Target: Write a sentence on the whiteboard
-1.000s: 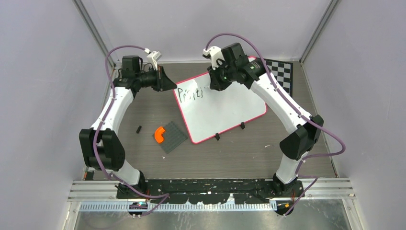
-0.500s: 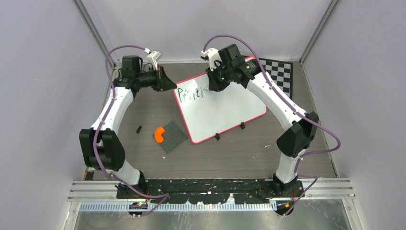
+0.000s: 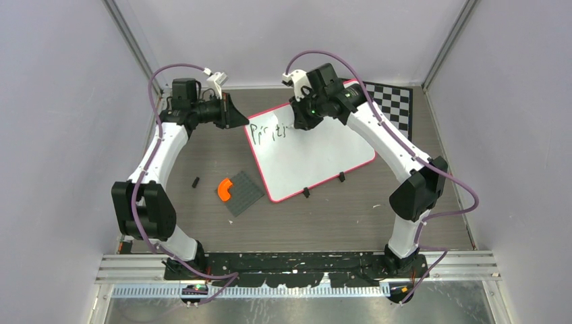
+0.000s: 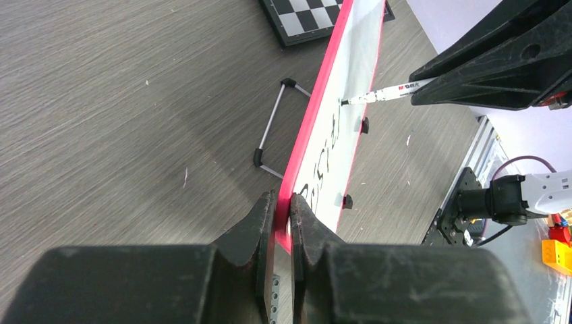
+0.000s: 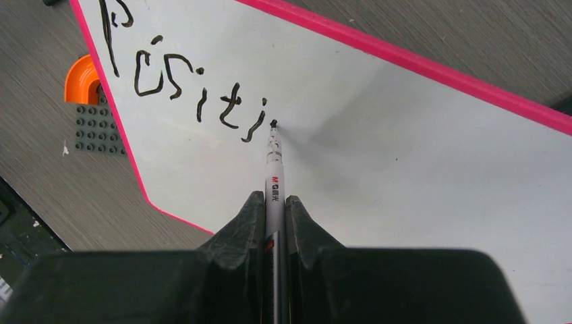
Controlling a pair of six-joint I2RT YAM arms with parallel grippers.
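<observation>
My left fingers (image 4: 248, 233): matt black plastic. Whiteboard (image 5: 405, 169) smooth, glossy; marker (image 5: 275, 183) glossy white plastic. Table (image 4: 135, 101) matt wood-grain.

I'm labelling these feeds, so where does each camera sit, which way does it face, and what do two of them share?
Top: overhead, behind the robot, looking down at the table and whiteboard; left arm and right arm show.
Left wrist: on the left arm, facing along the whiteboard's edge; left hand shows, shut on it.
Right wrist: on the right arm, facing the writing; right hand shows, shut on a marker.
Shared: both wrist views show marker and writing.
</observation>
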